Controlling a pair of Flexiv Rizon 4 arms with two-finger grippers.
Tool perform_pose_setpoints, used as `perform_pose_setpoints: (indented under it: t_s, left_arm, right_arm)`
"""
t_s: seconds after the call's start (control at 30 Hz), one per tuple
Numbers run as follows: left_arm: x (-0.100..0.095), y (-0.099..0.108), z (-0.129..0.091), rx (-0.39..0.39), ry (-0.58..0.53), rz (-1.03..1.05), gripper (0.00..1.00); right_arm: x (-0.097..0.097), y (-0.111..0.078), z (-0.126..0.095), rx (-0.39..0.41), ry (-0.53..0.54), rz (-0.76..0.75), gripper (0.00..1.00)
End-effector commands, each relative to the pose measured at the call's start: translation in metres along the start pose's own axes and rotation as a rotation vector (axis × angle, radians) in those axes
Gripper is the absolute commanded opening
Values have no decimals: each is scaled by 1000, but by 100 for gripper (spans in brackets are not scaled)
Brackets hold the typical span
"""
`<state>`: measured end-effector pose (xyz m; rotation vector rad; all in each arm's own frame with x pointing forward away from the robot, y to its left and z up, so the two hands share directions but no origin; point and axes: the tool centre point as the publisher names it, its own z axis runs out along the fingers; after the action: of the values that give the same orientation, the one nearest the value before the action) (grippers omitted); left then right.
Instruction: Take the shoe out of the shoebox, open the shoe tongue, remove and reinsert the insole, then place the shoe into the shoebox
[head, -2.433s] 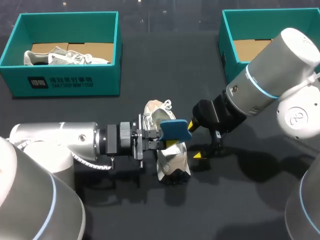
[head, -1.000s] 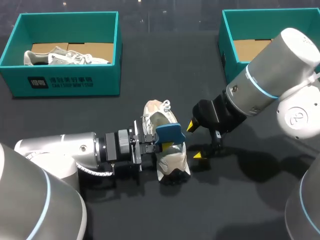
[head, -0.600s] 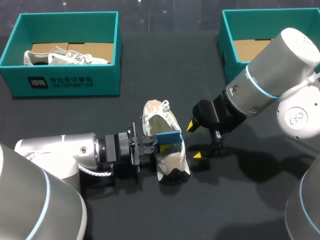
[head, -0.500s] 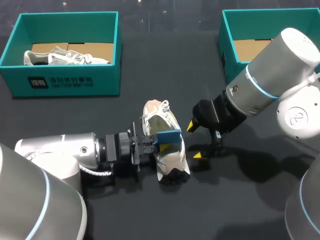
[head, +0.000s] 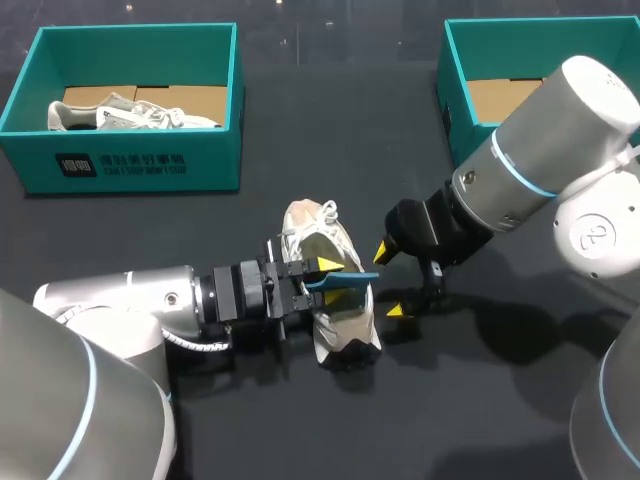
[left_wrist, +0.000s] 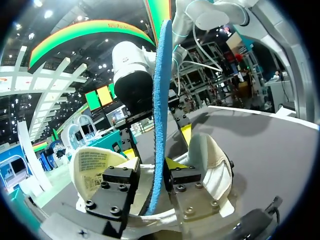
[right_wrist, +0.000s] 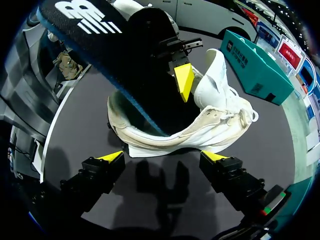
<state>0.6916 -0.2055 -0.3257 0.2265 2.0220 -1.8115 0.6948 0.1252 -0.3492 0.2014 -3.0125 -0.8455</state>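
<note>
A white shoe (head: 330, 300) lies on the dark table, toe away from me. My left gripper (head: 322, 272) is over its opening, and the blue insole (head: 345, 280) stands on edge between the parted fingers. In the left wrist view the insole (left_wrist: 160, 95) rises ahead of the gripper (left_wrist: 152, 170), with a gap to one finger, its lower end inside the shoe (left_wrist: 212, 165). My right gripper (head: 390, 281) hangs open just right of the shoe, holding nothing. In the right wrist view the gripper (right_wrist: 164, 156) faces the shoe's side (right_wrist: 210, 120), with the insole's dark underside (right_wrist: 100, 45) above it.
A teal shoebox (head: 130, 165) at the back left holds a second white shoe (head: 130, 113). Another teal shoebox (head: 455, 90) stands at the back right, partly behind my right arm. Bare dark table lies in front of the shoe.
The left gripper's fingers have parted from the insole, showing a yellow tip. The insole turned from flat to edge-on and sank lower into the shoe. The right arm kept still.
</note>
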Motion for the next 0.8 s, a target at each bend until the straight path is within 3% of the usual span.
perform_pose_setpoints:
  t_s: [0.03, 0.47, 0.53, 0.6, 0.8]
  left_arm:
    - [3, -9, -2, 3, -11, -3, 35]
    - [12, -37, 5, -6, -3, 14, 38]
    - [13, -38, 6, -10, 0, 16, 31]
    - [14, -39, 7, -11, 5, 24, 0]
    - [13, -26, 8, -4, -2, 86, 0]
  right_arm:
    - [1, 0, 1, 2, -1, 1, 100]
    - [1, 0, 1, 2, -1, 1, 100]
    - [1, 0, 1, 2, -1, 1, 100]
    - [1, 0, 1, 2, -1, 1, 100]
    - [1, 0, 1, 2, -1, 1, 100]
